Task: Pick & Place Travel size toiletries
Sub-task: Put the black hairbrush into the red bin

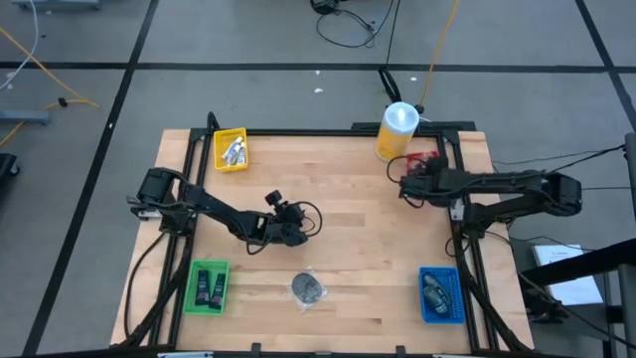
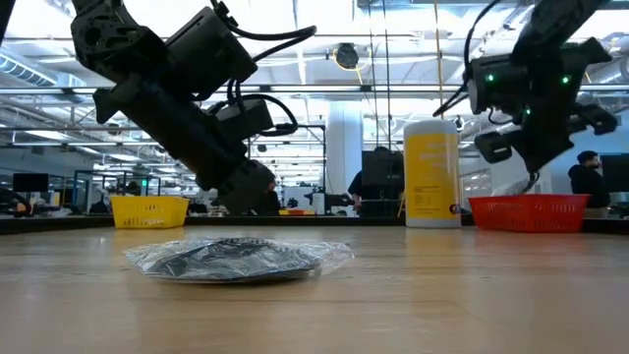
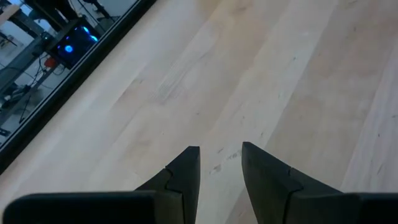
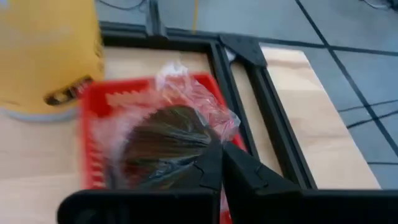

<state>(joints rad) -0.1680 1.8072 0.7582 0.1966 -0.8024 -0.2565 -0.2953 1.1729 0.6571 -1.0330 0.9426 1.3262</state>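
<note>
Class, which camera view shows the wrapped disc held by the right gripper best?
The right wrist view: the wrapped disc fills it, pinched in the right gripper over the red tray. The high view hides it under the arm; the low view shows only part of it and the left wrist view does not show it.

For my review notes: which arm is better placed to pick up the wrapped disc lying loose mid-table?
Left. Its pincer is open and empty just beyond the wrapped disc; the right pincer is shut on another disc over the red tray.

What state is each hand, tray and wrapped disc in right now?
Left hand: open, empty, above bare wood.
Right hand: shut on a dark disc in clear wrap, over the red plastic tray.
Second wrapped dark disc: lying flat, untouched.
Yellow canister with white top: upright.
</note>
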